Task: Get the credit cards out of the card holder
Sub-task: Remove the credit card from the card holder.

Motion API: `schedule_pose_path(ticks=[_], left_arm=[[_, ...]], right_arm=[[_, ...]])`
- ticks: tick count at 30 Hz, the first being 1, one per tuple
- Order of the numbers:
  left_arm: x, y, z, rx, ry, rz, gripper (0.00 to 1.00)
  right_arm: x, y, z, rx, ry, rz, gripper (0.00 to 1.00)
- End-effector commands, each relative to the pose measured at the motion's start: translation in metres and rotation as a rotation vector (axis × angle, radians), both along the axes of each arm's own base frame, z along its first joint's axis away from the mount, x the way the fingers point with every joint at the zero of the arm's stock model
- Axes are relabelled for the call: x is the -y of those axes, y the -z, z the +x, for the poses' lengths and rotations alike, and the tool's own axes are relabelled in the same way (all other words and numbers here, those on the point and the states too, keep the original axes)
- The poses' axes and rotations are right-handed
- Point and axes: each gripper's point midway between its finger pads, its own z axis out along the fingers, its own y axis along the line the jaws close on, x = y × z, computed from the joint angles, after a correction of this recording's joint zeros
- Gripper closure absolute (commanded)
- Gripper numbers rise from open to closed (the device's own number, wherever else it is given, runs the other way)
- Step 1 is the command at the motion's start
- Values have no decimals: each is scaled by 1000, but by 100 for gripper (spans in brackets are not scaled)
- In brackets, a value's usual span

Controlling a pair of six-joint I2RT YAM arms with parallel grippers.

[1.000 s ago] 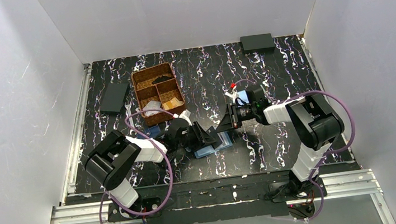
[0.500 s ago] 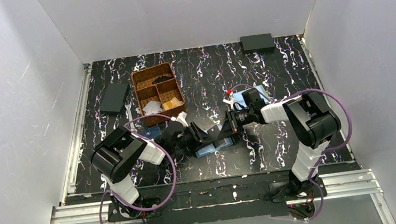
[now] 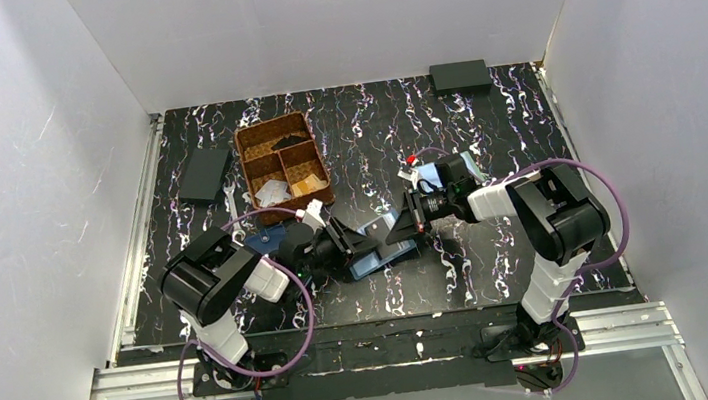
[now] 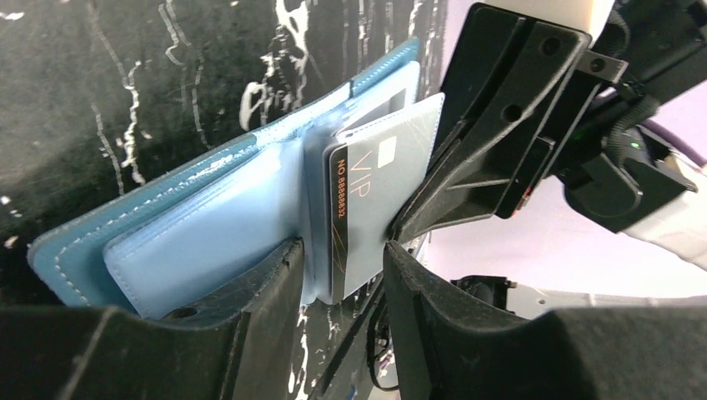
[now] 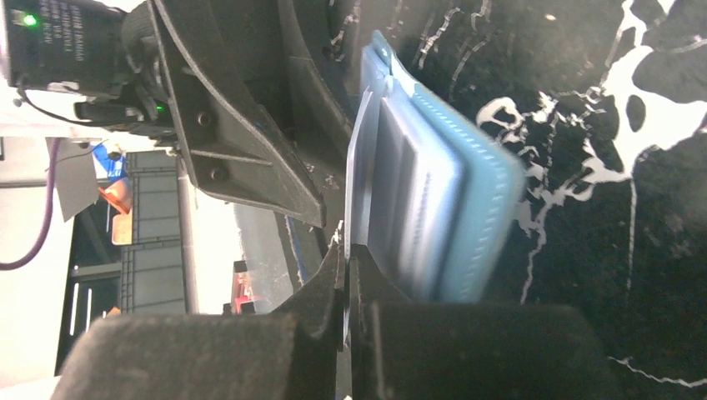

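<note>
card holder [image 3: 375,245] is mid-surface [image 3: 372,127], right between the two arms, folded open and tipped up on edge, not lying flat. left gripper [image 4: 343,250]: jaws part open, their gap around the holder's clear inner sleeves, with the lower end of one credit card [image 4: 379,179] in the same gap. That card is light grey, with "VIP" and a black number strip on it, and sticks partway out of its pocket toward the right gripper [image 5: 348,254]. Right jaws are almost fully closed, pinching the card's free edge; its thin edge shows between the tips in the right wrist view. The stitched blue cover is on the side away from that pinch. Only this one card reads clearly, and I can't tell if the other pockets hold more. Wicker basket [image 3: 273,122], three compartments, sits further back and left, well apart from the holder; the pale and tan bits in its near compartments are too small to identify. Flat black item [image 3: 204,175] lies left of the basket, black box [image 3: 460,75] at the far edge. Pale blue item [image 3: 457,163] lies just behind the right arm, partly hidden.
</note>
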Motion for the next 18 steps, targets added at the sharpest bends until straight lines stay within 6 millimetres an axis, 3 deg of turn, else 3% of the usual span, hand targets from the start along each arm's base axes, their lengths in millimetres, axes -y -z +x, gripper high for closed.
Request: schedule_pose_path(ticks=[1,9,12,18], left_arm=[[1,-14,2,46,-5,-82,61],[1,-30,4,97,-10,-145,63],[2,-45,6,138,-6,-168,72],[7,-59,8,156,10,-204,78]], right_arm=[[-5,-38,-6,45,-103,156,99],[-4,-50,-10,62,-143,193,99],[-4,-50,-11,56,-152,199,99],[-4,-50,-13,46,-164,205,99]])
